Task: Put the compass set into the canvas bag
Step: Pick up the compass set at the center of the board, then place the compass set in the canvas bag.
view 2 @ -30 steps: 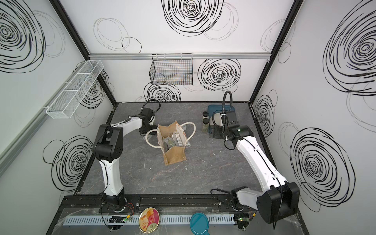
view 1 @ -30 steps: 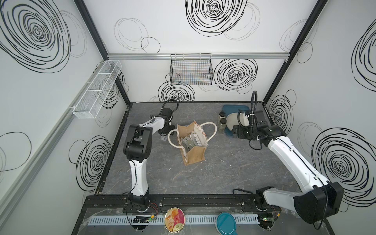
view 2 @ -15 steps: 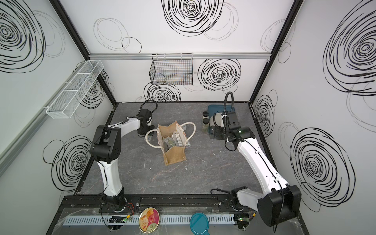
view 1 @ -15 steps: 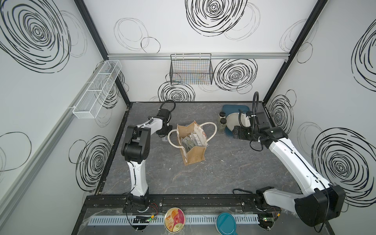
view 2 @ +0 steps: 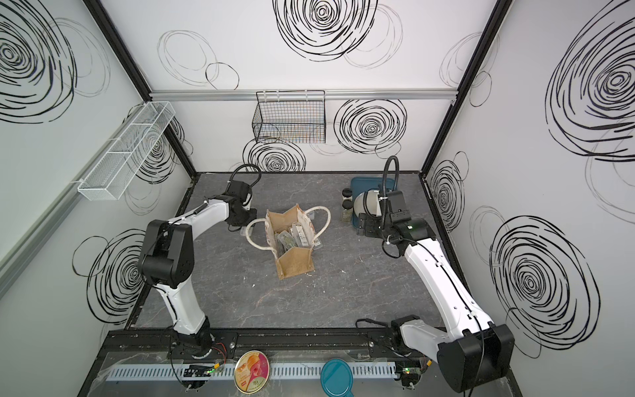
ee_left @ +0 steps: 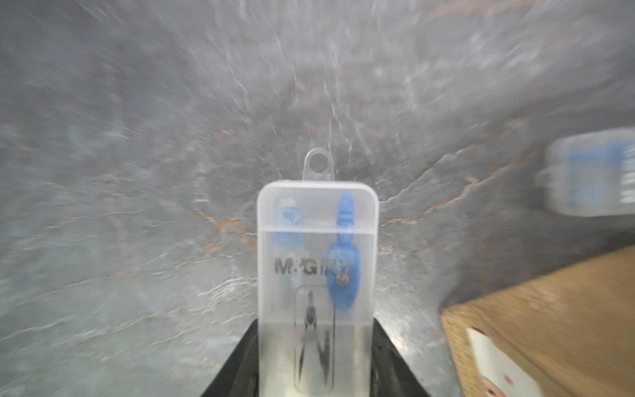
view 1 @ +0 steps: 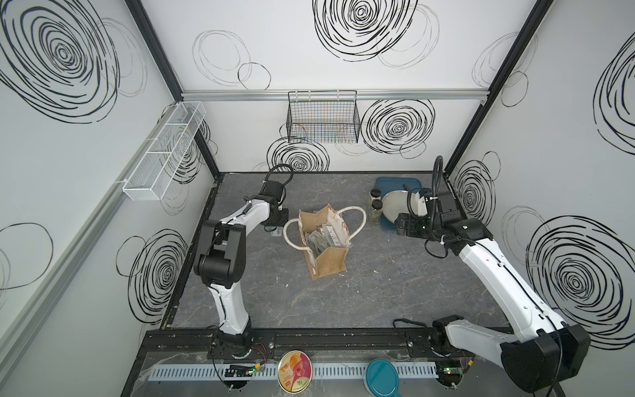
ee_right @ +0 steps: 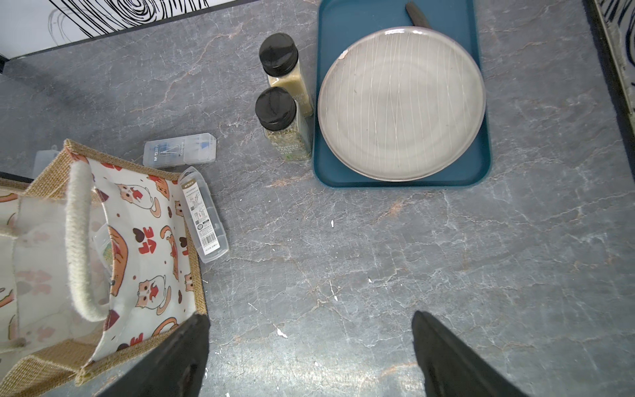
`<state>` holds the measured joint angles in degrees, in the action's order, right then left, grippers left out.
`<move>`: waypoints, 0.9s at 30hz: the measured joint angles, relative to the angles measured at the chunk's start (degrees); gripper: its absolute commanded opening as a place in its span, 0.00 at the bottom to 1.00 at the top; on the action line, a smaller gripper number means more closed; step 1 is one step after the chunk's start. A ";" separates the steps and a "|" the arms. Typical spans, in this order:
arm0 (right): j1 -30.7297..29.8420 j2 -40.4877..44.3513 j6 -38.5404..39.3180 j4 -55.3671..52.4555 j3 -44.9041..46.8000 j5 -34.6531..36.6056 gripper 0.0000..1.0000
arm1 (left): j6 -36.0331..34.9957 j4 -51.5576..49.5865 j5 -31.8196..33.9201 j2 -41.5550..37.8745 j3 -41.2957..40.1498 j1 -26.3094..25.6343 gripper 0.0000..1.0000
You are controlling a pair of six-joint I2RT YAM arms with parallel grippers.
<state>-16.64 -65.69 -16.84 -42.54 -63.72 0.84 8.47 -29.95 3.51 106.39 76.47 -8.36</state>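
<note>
Compass set [ee_left: 318, 240] sits seemingly clamped in left gripper [ee_left: 316, 330]; right gripper [ee_right: 309, 318] gapes empty.

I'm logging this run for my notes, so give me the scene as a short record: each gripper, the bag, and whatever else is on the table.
left gripper: shut on a clear compass set case, beside the canvas bag
right gripper: open, empty, above the table
canvas bag: upright, open, clear cases inside
loose cases: two on the table by the bag, one against its side
other: spice jars beside a blue tray holding a plate
</note>
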 measured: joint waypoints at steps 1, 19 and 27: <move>0.04 0.24 0.00 -0.04 0.00 0.00 0.95 | 0.28 0.00 0.24 -1.77 -0.33 0.09 0.30; 0.46 4.39 0.44 0.74 1.07 -2.47 0.95 | 5.62 -9.09 8.59 -30.08 -1.07 -11.02 0.29; 0.44 7.30 0.17 1.66 4.00 -4.22 0.95 | 10.71 -10.73 12.92 -30.77 4.04 -25.99 0.29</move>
<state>-16.21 -58.39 -16.67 -40.88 -59.72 -3.38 19.18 -40.69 16.43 75.61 80.51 -34.35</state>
